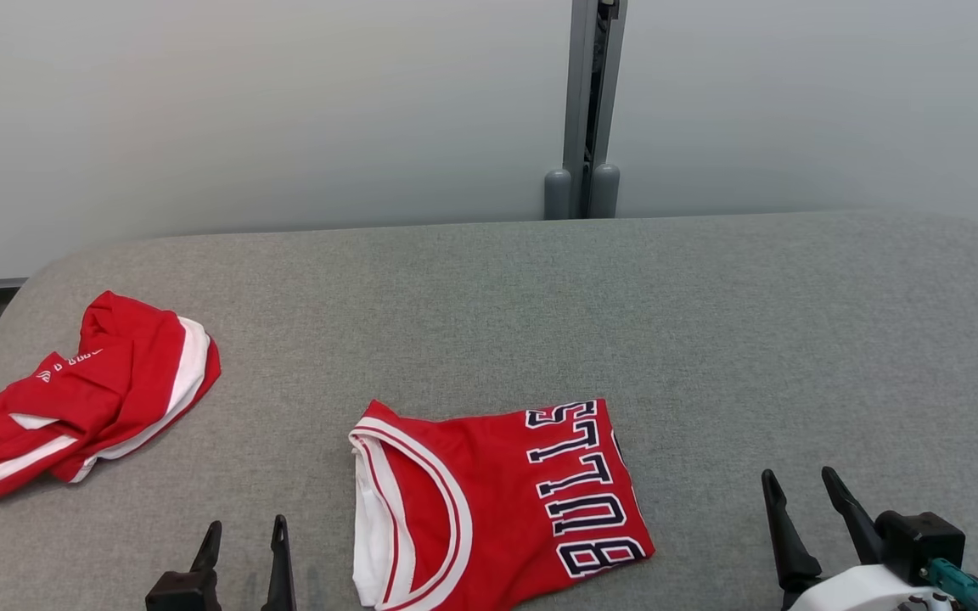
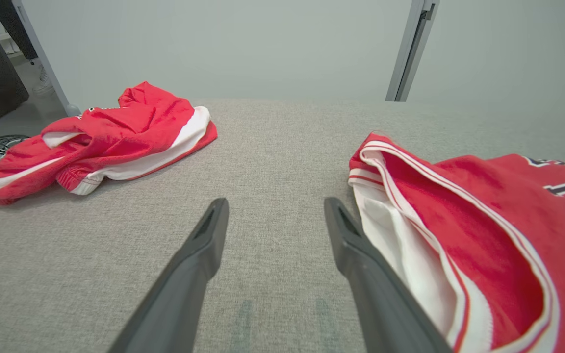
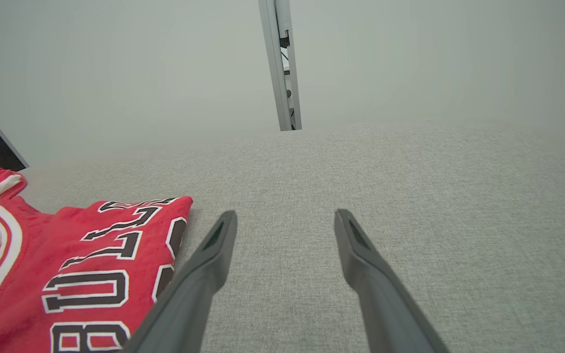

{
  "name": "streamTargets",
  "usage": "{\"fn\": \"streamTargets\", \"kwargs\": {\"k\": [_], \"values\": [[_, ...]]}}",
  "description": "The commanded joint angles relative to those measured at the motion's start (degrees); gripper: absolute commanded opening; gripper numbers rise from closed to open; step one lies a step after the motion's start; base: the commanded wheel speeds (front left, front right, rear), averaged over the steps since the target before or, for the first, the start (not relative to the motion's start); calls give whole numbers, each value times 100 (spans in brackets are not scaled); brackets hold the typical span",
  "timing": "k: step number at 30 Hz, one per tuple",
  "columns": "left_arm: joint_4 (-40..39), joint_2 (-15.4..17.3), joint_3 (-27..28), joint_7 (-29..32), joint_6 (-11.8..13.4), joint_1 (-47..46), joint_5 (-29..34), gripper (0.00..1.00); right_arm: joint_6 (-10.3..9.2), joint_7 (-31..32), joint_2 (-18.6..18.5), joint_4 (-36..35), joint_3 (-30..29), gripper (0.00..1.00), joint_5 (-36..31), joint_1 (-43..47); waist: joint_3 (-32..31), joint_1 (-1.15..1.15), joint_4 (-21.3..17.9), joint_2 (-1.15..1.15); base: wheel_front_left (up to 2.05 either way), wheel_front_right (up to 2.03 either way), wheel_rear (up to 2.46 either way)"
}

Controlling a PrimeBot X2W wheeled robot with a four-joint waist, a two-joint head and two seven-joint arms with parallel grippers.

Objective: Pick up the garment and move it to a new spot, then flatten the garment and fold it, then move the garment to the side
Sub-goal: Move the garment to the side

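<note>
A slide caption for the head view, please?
Folded jersey between left pincer and right pincer, both open; crumpled garment left.

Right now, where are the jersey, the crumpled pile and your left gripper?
jersey [image 1: 497, 501], head view, red cloth beside the letters
crumpled pile [image 1: 115, 382], head view, its red middle
left gripper [image 1: 247, 524], head view, midway between its fingertips

Matt cloth jersey [image 1: 497, 501], woven grey tabletop [image 1: 710, 339]

You get one readable word: "BULLS", in dark block letters with white outlines, on the folded red jersey [image 1: 497, 501]. It runs sideways in the head view. The right wrist view shows the same word on it [image 3: 81, 274], with the B cut off by the bottom edge. The crumpled red garment [image 1: 90, 390] carries small white print, too small to read.
</note>
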Motion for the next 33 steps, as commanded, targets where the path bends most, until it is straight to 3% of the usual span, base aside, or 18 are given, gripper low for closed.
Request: {"fn": "streamTargets", "kwargs": {"k": [1, 12, 17, 27, 28, 29, 30, 33], "values": [[-39, 24, 26, -27, 23, 68, 27, 100, -2, -25, -26, -37, -8, 100, 37, 36, -15, 0, -2, 0, 0, 0, 0], [-69, 27, -188, -27, 35, -86, -162, 100, -2, -24, -25, 327, 870, 100, 481, -251, 194, 0, 251, 0, 0, 0, 0], [-14, 28, -239, -27, 50, -226, -162, 100, -2, 9, -29, 985, 1497, 100, 1091, -918, 522, 0, 563, 0, 0, 0, 0], [-73, 21, -244, -27, -15, -435, -95, 100, -2, 332, -26, 2291, 1668, 100, 1513, -1723, 847, 0, 1022, 0, 0, 0, 0], [-69, 22, -231, -27, -16, -455, -94, 100, -2, 398, -25, 2395, 1727, 88, 1596, -1751, 873, 0, 1039, 0, 0, 0, 0], [-66, 26, -213, -27, -19, -463, -90, 100, -2, 449, -24, 2483, 1820, 33, 1675, -1771, 884, 0, 1047, 0, 0, 0, 0], [-72, 25, -197, -27, -22, -471, -81, 100, -1, 426, -6, 2523, 1901, 0, 1715, -1799, 901, 0, 1049, 0, 0, 0, 0], [-89, 22, -182, -27, -36, -536, -35, 100, -3, 297, -10, 2624, 2042, 0, 1792, -1913, 947, 0, 1002, 0, 0, 0, 0]]}}
